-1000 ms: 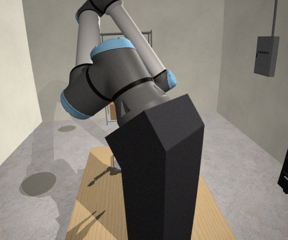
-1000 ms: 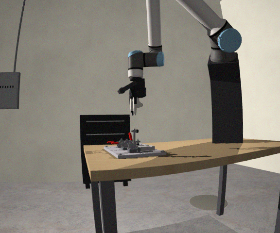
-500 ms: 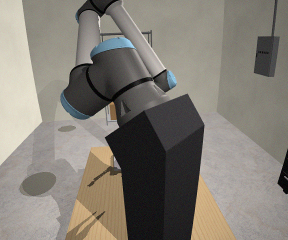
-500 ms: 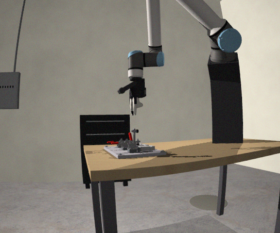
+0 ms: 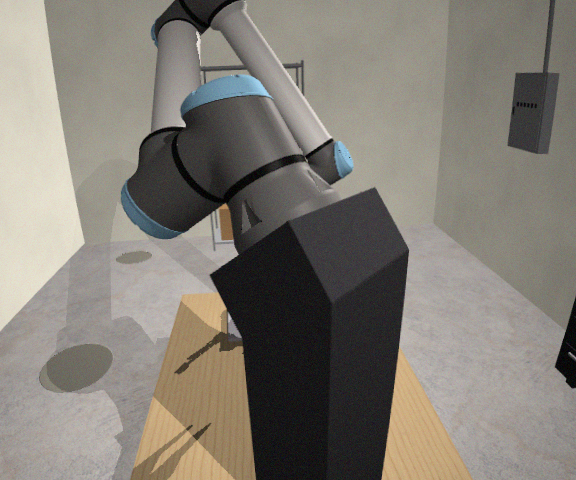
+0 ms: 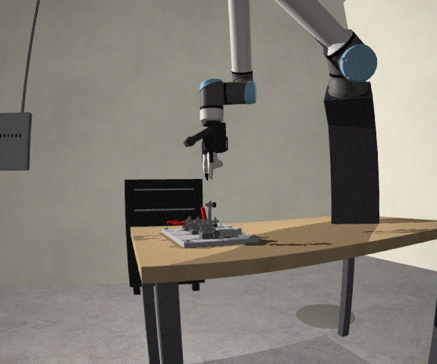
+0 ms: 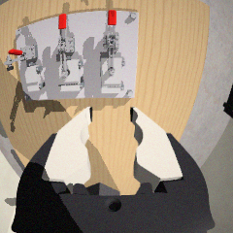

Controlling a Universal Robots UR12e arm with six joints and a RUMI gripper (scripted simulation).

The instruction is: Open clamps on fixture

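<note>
Gripper (image 7: pixel 111 116) above the fixture (image 7: pixel 78 53), jaws partly apart on nothing, three red-handled clamps below.

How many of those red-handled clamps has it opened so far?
Perhaps one: in the side view one red handle stands up, while two others lie flat. Nothing is in hand; the end effector hangs above the fixture, partly open and holding nothing. Probably two clamps are left.
</note>
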